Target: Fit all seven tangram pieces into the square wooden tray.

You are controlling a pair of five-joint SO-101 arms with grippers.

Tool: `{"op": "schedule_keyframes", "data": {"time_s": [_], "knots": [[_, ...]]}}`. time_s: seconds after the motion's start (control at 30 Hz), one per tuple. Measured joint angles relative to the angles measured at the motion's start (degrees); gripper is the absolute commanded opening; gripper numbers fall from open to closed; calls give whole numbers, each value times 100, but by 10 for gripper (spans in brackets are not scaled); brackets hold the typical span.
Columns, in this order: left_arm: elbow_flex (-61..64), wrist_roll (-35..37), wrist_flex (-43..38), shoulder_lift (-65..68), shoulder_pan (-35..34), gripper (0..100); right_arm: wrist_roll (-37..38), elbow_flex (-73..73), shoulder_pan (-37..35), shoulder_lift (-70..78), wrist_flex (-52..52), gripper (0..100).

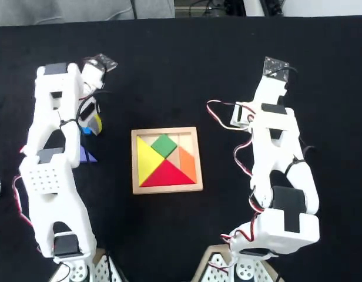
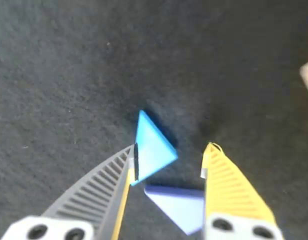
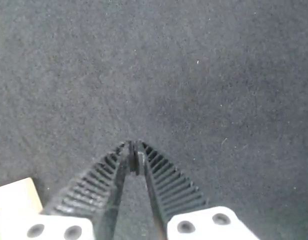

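Centre the part-open, empty left gripper [image 2: 171,149] over the blue triangle [image 2: 151,146], then close; the tray [image 1: 167,189] lies at 4 o'clock.

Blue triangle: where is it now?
Left wrist view: the blue triangle lies on the table left of the tray, between the open fingers of the left gripper, beside the purple piece.

Near the worktop's [image 1: 169,70] left edge, the left arm [image 1: 52,153] covers most of the blue piece [image 1: 87,130] and the purple piece [image 1: 87,156]. In the right wrist view, the picture's edge cuts the wooden tray [image 3: 14,200] down to one corner.
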Motion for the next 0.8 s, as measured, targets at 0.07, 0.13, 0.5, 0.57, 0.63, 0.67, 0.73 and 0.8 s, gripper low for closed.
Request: {"op": "schedule_keyframes", "data": {"time_s": [0.07, 0.13, 0.5, 0.57, 0.63, 0.67, 0.73, 0.8], "knots": [[-299, 0, 352, 18, 26, 216, 0, 0, 0, 0, 0, 11], [-501, 0, 554, 18, 26, 216, 0, 0, 0, 0, 0, 11], [-615, -510, 492, 193, -53, 221, 0, 0, 0, 0, 0, 11], [-580, -571, 343, 378, -62, 221, 0, 0, 0, 0, 0, 11], [-580, -589, 193, 519, -62, 221, 0, 0, 0, 0, 0, 11], [-580, -589, 149, 589, -62, 221, 0, 0, 0, 0, 0, 11], [-580, -589, 105, 677, -62, 221, 0, 0, 0, 0, 0, 11], [-589, -589, 105, 756, -70, 221, 0, 0, 0, 0, 0, 11]]}}
